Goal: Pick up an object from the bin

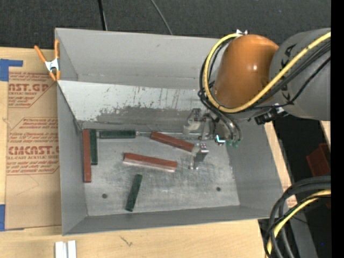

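Am seeing at L wall: red-brown stick (86,157) w/ dark green stick (94,147) beside it, both lying untouched. Mid bin: long red-brown bar (149,162) lying flat. R of ctr: jaws standing spread, straddling R end of slanted red-brown bar (169,140), which is resting on bin floor (177,190). Am judging grasp not yet made; closing + lift remaining.

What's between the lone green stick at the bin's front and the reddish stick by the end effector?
Another reddish stick lies between them, nearly level, seen in the camera view.
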Robot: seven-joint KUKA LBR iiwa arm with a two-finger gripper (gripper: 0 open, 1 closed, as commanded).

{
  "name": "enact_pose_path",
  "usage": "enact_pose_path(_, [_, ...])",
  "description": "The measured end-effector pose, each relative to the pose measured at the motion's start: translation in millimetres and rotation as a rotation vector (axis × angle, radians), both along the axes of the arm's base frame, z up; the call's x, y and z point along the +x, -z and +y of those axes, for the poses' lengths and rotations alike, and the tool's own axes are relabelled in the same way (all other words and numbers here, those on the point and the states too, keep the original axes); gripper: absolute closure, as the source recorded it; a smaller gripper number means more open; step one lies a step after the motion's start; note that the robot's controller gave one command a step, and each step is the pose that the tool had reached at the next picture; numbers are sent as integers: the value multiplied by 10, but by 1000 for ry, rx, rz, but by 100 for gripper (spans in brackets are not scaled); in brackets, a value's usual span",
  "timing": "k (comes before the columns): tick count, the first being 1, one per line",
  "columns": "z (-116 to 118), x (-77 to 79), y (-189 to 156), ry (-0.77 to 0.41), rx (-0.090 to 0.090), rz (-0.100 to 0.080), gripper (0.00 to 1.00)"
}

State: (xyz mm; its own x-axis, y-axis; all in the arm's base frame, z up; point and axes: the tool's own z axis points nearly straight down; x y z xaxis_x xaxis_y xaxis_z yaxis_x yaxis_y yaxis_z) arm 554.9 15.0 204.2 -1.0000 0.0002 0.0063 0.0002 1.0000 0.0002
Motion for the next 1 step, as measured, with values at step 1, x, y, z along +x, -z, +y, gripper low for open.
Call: enact_pose_path(1, [0, 16, -46, 0, 0, -8, 0])
